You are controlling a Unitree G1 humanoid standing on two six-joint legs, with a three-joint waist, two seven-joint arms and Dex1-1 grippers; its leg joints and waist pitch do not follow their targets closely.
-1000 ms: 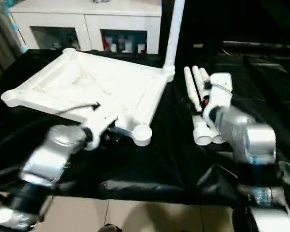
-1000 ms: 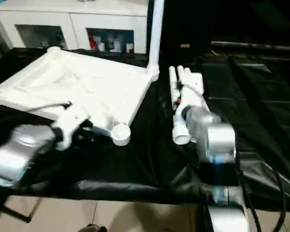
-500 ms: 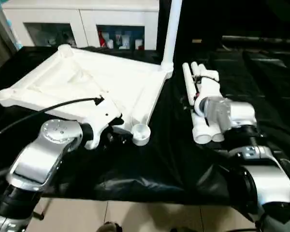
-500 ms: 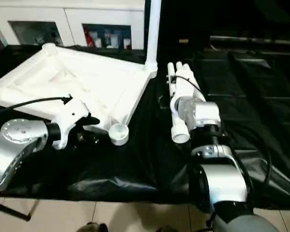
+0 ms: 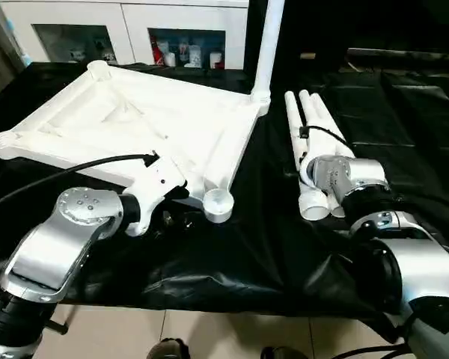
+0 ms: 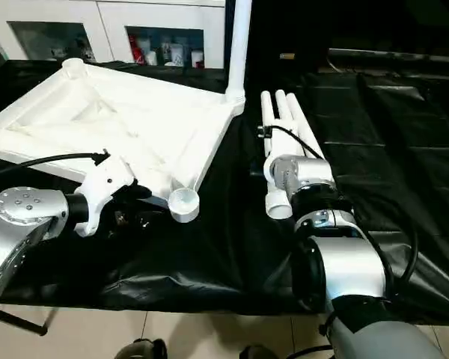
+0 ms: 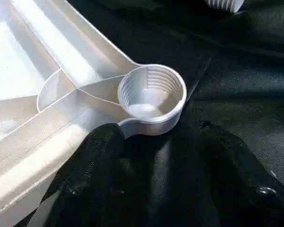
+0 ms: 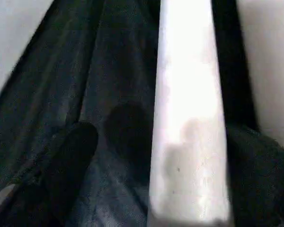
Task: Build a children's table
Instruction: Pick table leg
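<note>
The children's table top [image 5: 135,127] lies upside down on black cloth, ribs facing up. One white leg [image 5: 268,45] stands upright in its far right corner socket. Three more legs [image 5: 307,123] lie side by side to the right of the top. My left gripper [image 7: 161,142] is open, its black fingers [image 7: 94,179] just short of the empty threaded near corner socket [image 7: 151,97]. My right gripper [image 8: 163,139] is open and straddles one lying leg [image 8: 189,109] close to the legs' near ends [image 5: 314,206].
A white cabinet [image 5: 135,30] with glass-fronted shelves stands behind the work table. The black cloth [image 5: 269,247] hangs over the front edge, with tiled floor [image 5: 209,329] below. A black cable [image 5: 75,168] runs from my left wrist across the table top's near rim.
The camera has shifted and steadied. My right wrist has slid nearer along the lying legs. My left gripper stays by the near corner socket.
</note>
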